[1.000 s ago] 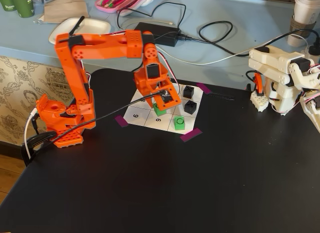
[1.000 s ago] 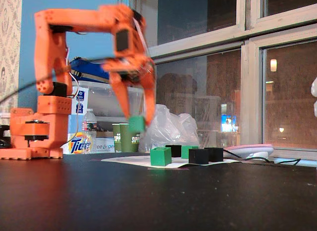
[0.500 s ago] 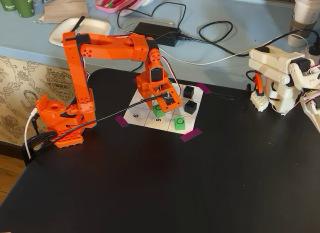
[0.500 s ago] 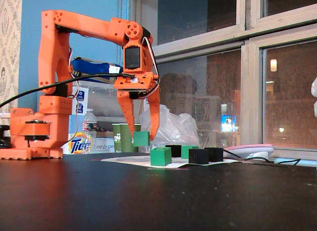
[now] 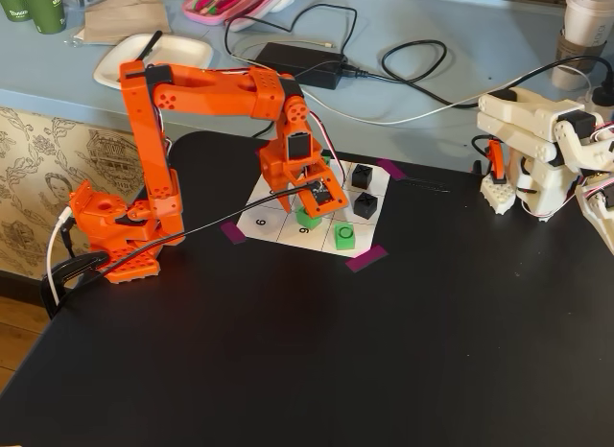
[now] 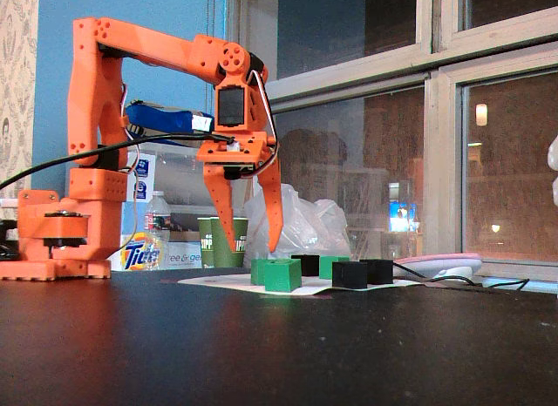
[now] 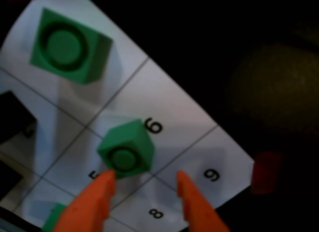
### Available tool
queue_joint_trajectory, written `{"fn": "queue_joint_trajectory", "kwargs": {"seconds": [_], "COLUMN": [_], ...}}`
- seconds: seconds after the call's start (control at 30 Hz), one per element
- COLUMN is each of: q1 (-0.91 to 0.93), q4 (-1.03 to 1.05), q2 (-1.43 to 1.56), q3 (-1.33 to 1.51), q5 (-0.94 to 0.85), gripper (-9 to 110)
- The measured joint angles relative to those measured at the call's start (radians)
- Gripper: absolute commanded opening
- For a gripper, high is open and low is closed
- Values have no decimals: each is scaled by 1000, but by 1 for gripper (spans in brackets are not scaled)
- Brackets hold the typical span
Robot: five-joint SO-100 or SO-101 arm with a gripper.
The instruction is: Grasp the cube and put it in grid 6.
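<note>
My pincer [image 7: 144,184] hung open and empty above the cube [image 7: 126,148], which sat by grid 6 [image 7: 149,100], overlapping the 5–6 line.

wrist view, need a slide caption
Open tool above a green cube resting across the line between grids 5 and 6 of the numbered board.

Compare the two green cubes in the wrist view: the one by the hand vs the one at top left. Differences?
1. The cube by the hand sits on the grid lines between cells 5 and 6; the top-left cube lies inside one cell.
2. The near cube sits beside the open hand, by one fingertip; the top-left cube is clear of it.
3. The near cube looks smaller in frame.

Both are green with a ring on top.
</note>
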Motion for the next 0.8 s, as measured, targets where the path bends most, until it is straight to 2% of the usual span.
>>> {"fn": "queue_joint_trajectory", "kwargs": {"seconds": [0.13, 0.2, 0.23, 0.4, 0.5, 0.67, 0.8], "q1": [15, 44, 74, 328, 497, 686, 735], "q4": [64, 109, 129, 118, -14, -288, -307], "q2": [43, 115, 167, 512, 769, 1204, 1486], "q3": [-54, -86, -95, -3, 264, 890, 1227], "q5": [17, 23, 23, -15, -52, -80, -81], "gripper": [17, 8, 1, 0, 0, 0, 0]}}
